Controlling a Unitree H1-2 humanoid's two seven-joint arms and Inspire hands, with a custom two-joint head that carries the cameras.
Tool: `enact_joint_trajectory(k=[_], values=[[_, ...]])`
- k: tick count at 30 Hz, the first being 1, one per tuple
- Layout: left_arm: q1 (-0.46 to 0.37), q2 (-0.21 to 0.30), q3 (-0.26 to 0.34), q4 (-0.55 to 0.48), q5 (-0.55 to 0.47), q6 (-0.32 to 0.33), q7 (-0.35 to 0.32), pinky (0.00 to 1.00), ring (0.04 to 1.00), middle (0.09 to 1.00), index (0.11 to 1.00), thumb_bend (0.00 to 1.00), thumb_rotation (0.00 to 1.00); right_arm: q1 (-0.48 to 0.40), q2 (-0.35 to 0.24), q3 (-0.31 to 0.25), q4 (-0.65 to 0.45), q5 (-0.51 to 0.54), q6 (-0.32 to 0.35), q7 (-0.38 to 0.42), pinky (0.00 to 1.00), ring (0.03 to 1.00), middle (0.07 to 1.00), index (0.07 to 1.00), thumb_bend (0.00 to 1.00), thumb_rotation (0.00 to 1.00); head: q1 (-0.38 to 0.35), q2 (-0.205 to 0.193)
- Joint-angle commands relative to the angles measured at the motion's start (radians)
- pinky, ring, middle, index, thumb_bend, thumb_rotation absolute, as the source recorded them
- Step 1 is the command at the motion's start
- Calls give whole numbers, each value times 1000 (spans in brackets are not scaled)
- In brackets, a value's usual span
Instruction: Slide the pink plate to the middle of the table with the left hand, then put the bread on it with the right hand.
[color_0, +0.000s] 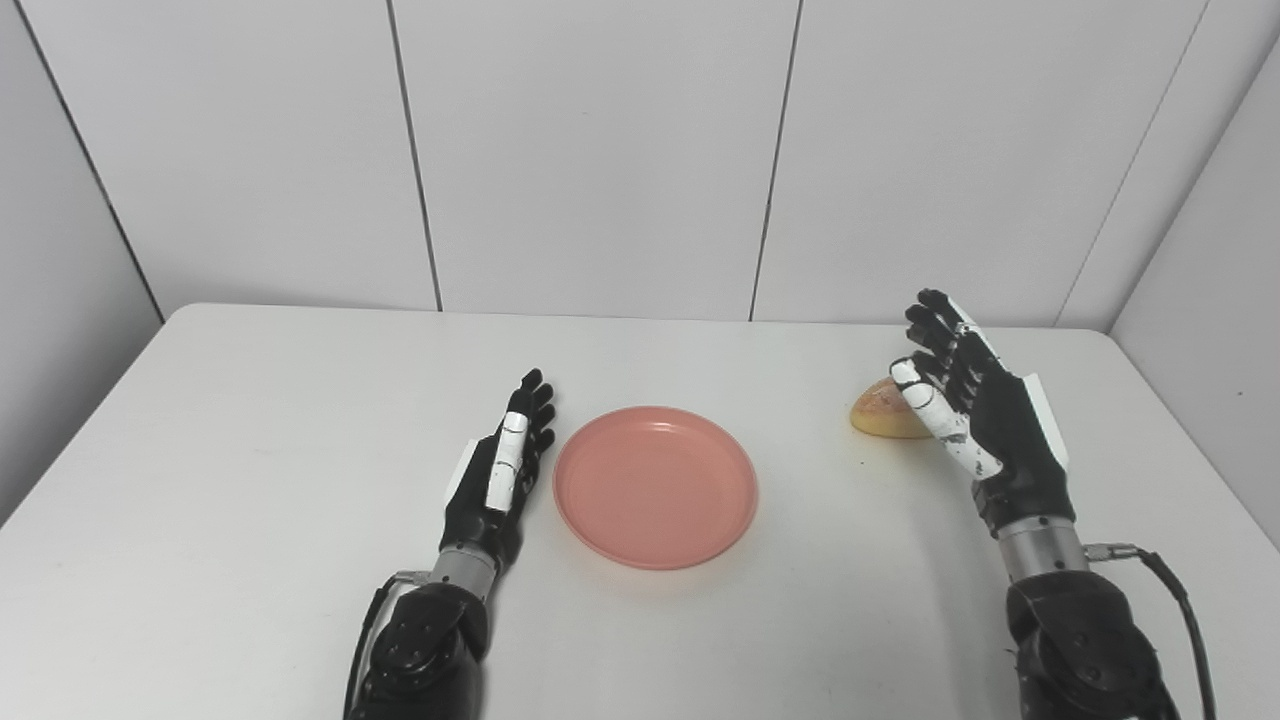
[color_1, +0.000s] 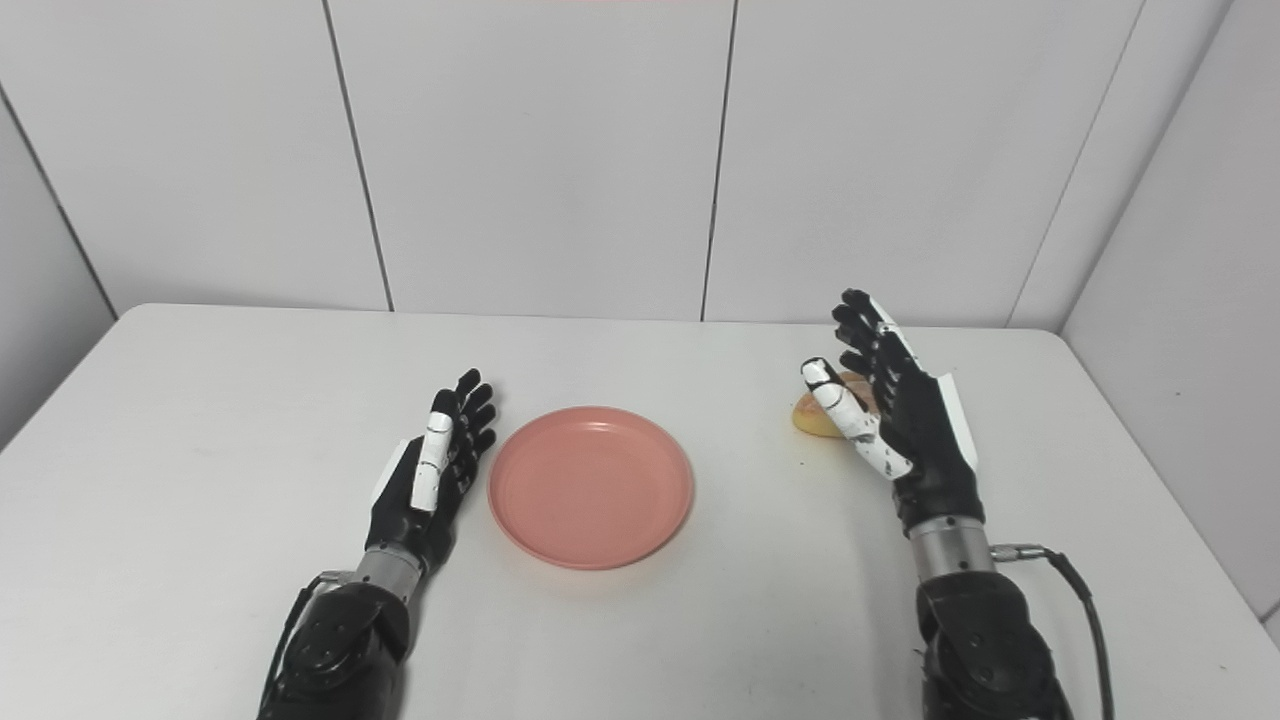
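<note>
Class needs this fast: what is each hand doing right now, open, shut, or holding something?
Left hand: open, holds nothing, beside the pink plate.
Right hand: open, holds nothing, next to the bread without gripping it.

My right hand (color_0: 975, 410) hides the bread's (color_0: 880, 412) right side, near the table's (color_0: 250, 450) far right corner. Both my forearms are cut off by the bottom edge, as is the table's near edge.
</note>
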Motion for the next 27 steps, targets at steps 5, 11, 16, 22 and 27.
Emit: enact_joint_trajectory(k=[5,11,16,22,27], values=[[15,-8,-13,-56,7,45,5,1000,988,988,1000,762,1000,-122,-116,-1,25,-69,32,28,842,884,868,873,669,593,-9,9],[32,-2,-8,-85,0,70,4,1000,984,990,1000,765,1000,-209,-211,40,143,-109,3,94,770,842,848,867,677,469,-53,7],[36,2,-6,-91,-8,71,-6,1000,986,986,1000,772,1000,-275,-278,102,226,-181,-12,136,784,831,836,852,734,444,-83,0],[36,11,1,-70,-11,47,-18,1000,989,992,1000,777,1000,-362,-332,190,352,-300,-45,154,824,851,835,850,819,453,-117,-5],[32,24,8,-53,-19,21,-32,1000,991,995,1000,780,1000,-426,-341,236,457,-339,-88,163,820,862,847,856,864,403,-157,-14]])
